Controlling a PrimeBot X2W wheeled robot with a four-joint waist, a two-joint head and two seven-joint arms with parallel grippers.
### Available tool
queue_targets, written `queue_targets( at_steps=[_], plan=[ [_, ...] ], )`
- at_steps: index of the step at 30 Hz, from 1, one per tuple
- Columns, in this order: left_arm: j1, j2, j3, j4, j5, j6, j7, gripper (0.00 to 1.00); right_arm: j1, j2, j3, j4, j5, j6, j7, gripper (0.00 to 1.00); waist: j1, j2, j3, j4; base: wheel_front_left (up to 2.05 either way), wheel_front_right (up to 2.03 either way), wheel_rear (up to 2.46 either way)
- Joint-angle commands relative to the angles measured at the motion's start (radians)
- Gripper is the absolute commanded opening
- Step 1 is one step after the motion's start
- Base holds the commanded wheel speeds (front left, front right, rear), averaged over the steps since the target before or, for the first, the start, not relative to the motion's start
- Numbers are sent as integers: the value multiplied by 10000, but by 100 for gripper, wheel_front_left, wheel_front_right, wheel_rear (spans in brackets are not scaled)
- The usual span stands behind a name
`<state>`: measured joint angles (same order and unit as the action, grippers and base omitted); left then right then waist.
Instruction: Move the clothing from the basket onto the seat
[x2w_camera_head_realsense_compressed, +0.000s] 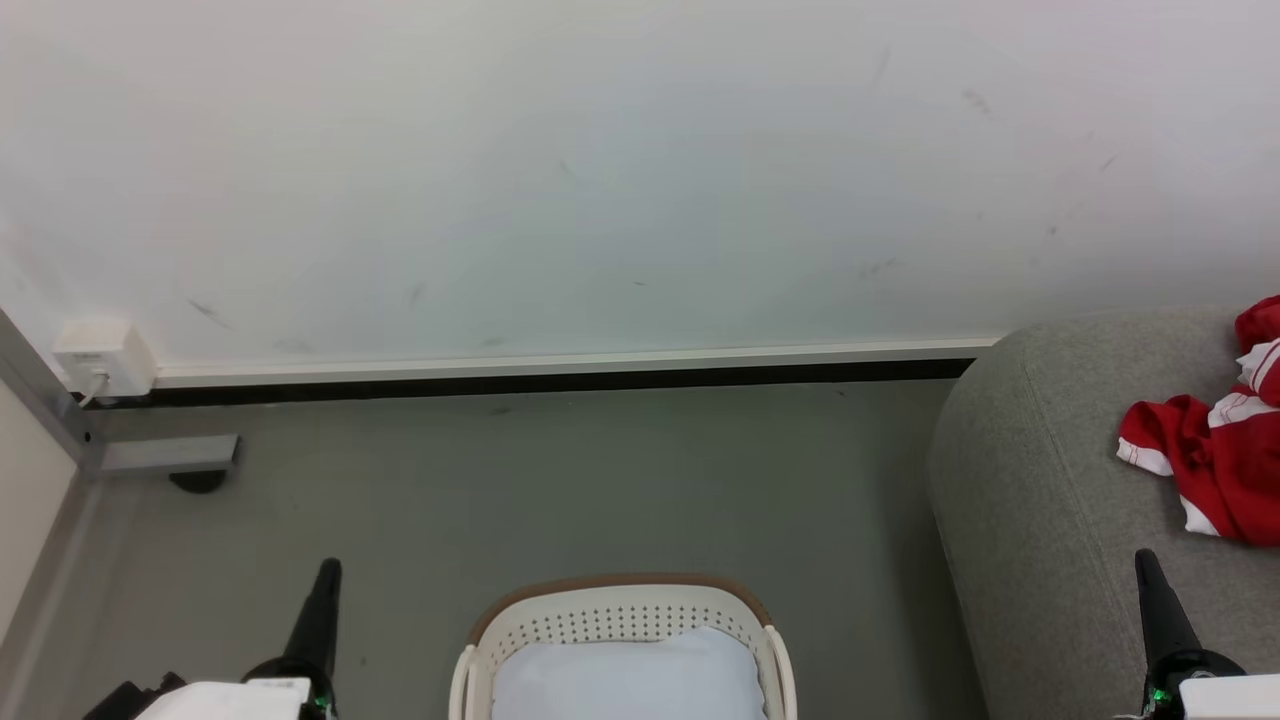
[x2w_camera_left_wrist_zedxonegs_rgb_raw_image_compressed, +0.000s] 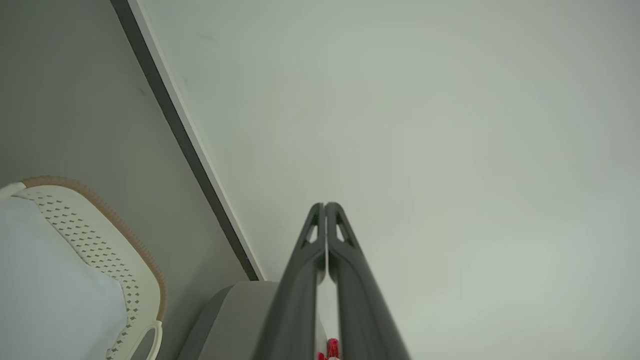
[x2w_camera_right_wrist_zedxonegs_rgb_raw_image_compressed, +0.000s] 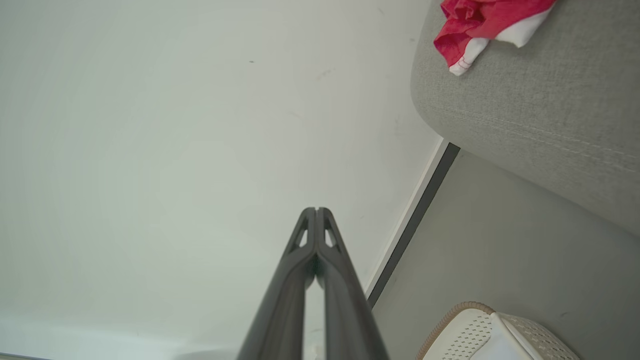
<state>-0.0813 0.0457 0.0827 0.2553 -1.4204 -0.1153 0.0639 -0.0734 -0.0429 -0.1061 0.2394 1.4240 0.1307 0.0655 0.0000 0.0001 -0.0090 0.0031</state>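
In the head view the basket (x2w_camera_head_realsense_compressed: 620, 592) stands on the grey floor (x2w_camera_head_realsense_compressed: 560, 480) at the bottom centre, its brown rim toward the white wall (x2w_camera_head_realsense_compressed: 600, 170), and a plain pale cloth (x2w_camera_head_realsense_compressed: 630, 680) lies inside it. The seat (x2w_camera_head_realsense_compressed: 1040, 500) rises at the right, well apart from the basket, and the red and white clothing (x2w_camera_head_realsense_compressed: 1215, 460) lies crumpled on its top near the right edge of the view. The left gripper (x2w_camera_head_realsense_compressed: 328, 572) points up at the lower left over the floor, and the right gripper (x2w_camera_head_realsense_compressed: 1145, 565) points up at the lower right in front of the seat; each shows as a single dark tip with nothing in it. A small white socket box (x2w_camera_head_realsense_compressed: 100, 357) sits on the wall at the far left. In the left wrist view the left gripper (x2w_camera_left_wrist_zedxonegs_rgb_raw_image_compressed: 325, 206) has its two fingers pressed together at the tips, empty, aimed at the wall; the basket (x2w_camera_left_wrist_zedxonegs_rgb_raw_image_compressed: 120, 235) with the pale cloth (x2w_camera_left_wrist_zedxonegs_rgb_raw_image_compressed: 45, 290) is at the lower left, and the corner of the seat (x2w_camera_left_wrist_zedxonegs_rgb_raw_image_compressed: 235, 315) shows beside the fingers, with a scrap of the clothing (x2w_camera_left_wrist_zedxonegs_rgb_raw_image_compressed: 332, 347) glimpsed between them at the bottom edge. In the right wrist view the right gripper (x2w_camera_right_wrist_zedxonegs_rgb_raw_image_compressed: 316, 210) is likewise closed on nothing, fingertips touching, facing the wall; the seat (x2w_camera_right_wrist_zedxonegs_rgb_raw_image_compressed: 530, 100) spans the upper right with the clothing (x2w_camera_right_wrist_zedxonegs_rgb_raw_image_compressed: 480, 25) on it, and the basket (x2w_camera_right_wrist_zedxonegs_rgb_raw_image_compressed: 465, 330) peeks in at the bottom right on the floor (x2w_camera_right_wrist_zedxonegs_rgb_raw_image_compressed: 500, 235).
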Motion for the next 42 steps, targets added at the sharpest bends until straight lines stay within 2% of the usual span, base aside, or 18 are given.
queue_targets(
  at_steps=[1,26,42],
  plan=[
    [-139,67,55,-68,-277,-86,92,0,-148,-97,-38,0,202,1,53,0,0,-1,5,-2,0,0,0],
    [-330,76,351,-117,-2019,-192,546,0,-428,-112,-99,69,1948,0,526,0,0,-1,121,-31,0,0,0],
    [-324,75,343,-115,-1984,-180,541,0,-421,-107,-97,67,1898,0,524,0,0,-1,121,-31,0,0,0]
  ],
)
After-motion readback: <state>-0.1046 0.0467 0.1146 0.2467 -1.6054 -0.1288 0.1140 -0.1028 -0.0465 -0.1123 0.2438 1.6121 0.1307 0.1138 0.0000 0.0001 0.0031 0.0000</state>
